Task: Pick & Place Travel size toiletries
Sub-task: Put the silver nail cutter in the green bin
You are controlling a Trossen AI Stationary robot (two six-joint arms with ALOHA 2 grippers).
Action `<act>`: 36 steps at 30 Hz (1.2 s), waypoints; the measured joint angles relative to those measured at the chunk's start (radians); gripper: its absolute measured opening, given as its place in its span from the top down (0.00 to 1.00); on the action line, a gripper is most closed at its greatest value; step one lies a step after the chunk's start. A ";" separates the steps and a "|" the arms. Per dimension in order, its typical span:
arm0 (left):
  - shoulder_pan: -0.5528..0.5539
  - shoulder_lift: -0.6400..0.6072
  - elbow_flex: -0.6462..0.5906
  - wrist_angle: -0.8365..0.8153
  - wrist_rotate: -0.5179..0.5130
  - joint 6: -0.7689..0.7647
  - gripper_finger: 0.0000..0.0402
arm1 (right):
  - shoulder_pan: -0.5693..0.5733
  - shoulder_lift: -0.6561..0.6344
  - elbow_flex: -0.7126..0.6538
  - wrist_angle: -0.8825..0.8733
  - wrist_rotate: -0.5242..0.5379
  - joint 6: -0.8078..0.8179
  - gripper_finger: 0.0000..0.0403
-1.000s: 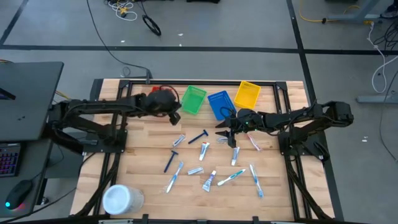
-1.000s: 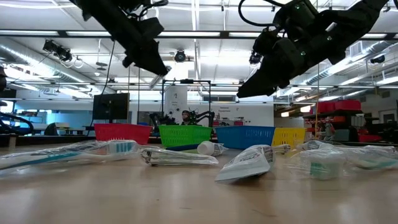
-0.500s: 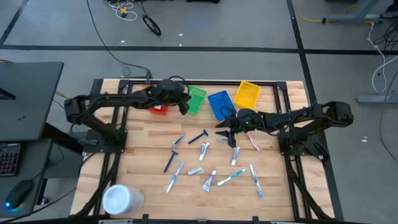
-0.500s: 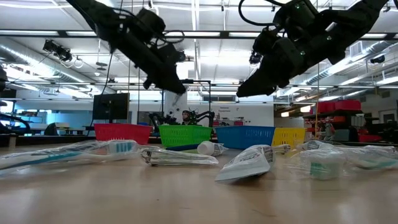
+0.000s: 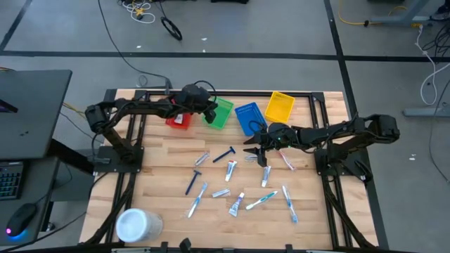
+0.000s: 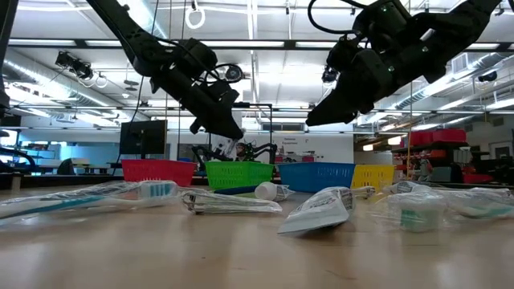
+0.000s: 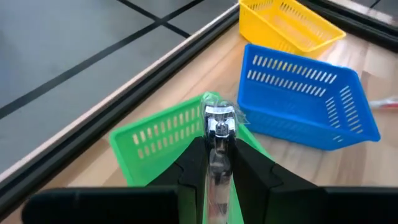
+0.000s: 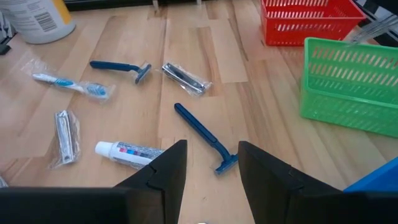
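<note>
— Where is the left gripper (image 7: 214, 163)?

— It reaches out long from the table's left side, up over the green basket (image 5: 219, 113). Its two fingers are pinched tight on a shiny metal thing in a clear wrapper (image 7: 217, 121). It may be nail clippers, but the wrapper makes that hard to tell.

— And the right gripper (image 5: 254, 150)?

— It hangs above the middle of the wooden table (image 5: 162, 183), just in front of the blue basket (image 5: 247, 116). Its fingers (image 8: 166, 168) are spread apart with nothing between them.

— Where are the small toiletries?

— Spread flat on the wood in front of the baskets. A dark blue razor (image 8: 205, 135) lies just under the right gripper. A white tube (image 8: 127, 151), a wrapped toothbrush (image 8: 68, 84) and another razor (image 8: 119, 67) lie near it.

— Is there room to move?

— Yes. The red basket (image 5: 178, 120), green, blue and yellow basket (image 5: 280, 106) sit in a row along the far edge. Bare wood shows between the things. A white round tub (image 5: 136, 225) sits at the near left corner, well apart.
</note>
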 joint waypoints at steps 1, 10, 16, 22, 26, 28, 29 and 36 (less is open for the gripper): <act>0.001 0.000 0.000 -0.001 0.000 0.006 0.84 | 0.000 0.000 0.000 0.001 0.000 -0.003 0.62; -0.024 0.052 0.000 0.026 -0.002 -0.018 0.84 | -0.002 0.000 0.000 0.021 0.000 -0.004 0.62; -0.031 0.144 0.050 0.026 -0.030 -0.024 0.84 | -0.002 0.000 0.000 0.021 0.000 -0.003 0.62; -0.023 0.195 0.129 -0.066 -0.052 0.014 0.84 | -0.002 0.000 0.000 0.018 0.000 -0.003 0.62; -0.023 0.243 0.155 -0.081 -0.053 0.014 0.84 | -0.002 0.000 0.000 0.016 0.000 -0.003 0.62; -0.023 0.263 0.159 -0.085 -0.053 0.014 0.84 | -0.002 0.000 0.000 0.016 0.000 -0.003 0.62; -0.023 0.267 0.161 -0.091 -0.053 0.013 0.84 | -0.002 0.000 0.000 0.015 0.000 -0.003 0.62; -0.022 0.274 0.165 -0.095 -0.054 0.013 0.82 | -0.002 0.000 0.000 0.014 0.000 -0.003 0.62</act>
